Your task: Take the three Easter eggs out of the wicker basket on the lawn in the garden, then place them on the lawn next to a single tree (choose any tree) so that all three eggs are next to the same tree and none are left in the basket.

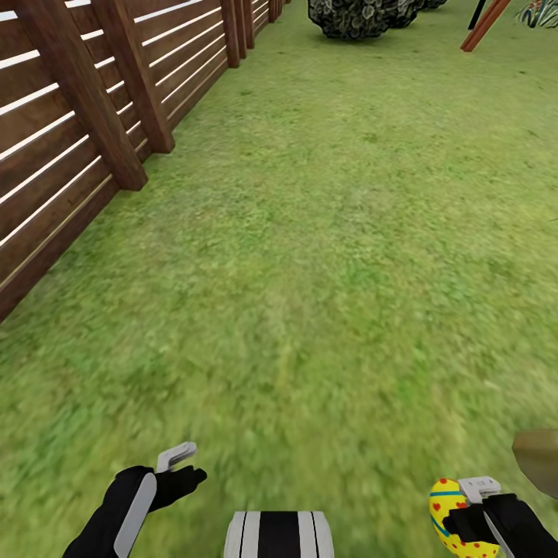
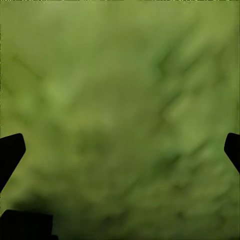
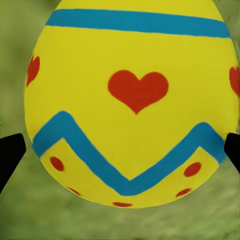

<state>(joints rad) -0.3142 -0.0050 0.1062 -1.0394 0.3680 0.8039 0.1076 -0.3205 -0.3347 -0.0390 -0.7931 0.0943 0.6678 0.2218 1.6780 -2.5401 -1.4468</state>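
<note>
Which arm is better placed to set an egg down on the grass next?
The right. Its gripper is open around the yellow Easter egg with red hearts and blue zigzag bands, above the green lawn. The left gripper is open and holds nothing.

Head high, wrists near lawn

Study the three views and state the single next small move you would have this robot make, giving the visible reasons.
Probably close the right gripper and drive on across the lawn looking for a tree. Its open fingers are around a yellow Easter egg, while the left gripper is open over bare grass. Ahead lie a wooden fence and a dark bush, with no trunk visible to set it beside.
</note>
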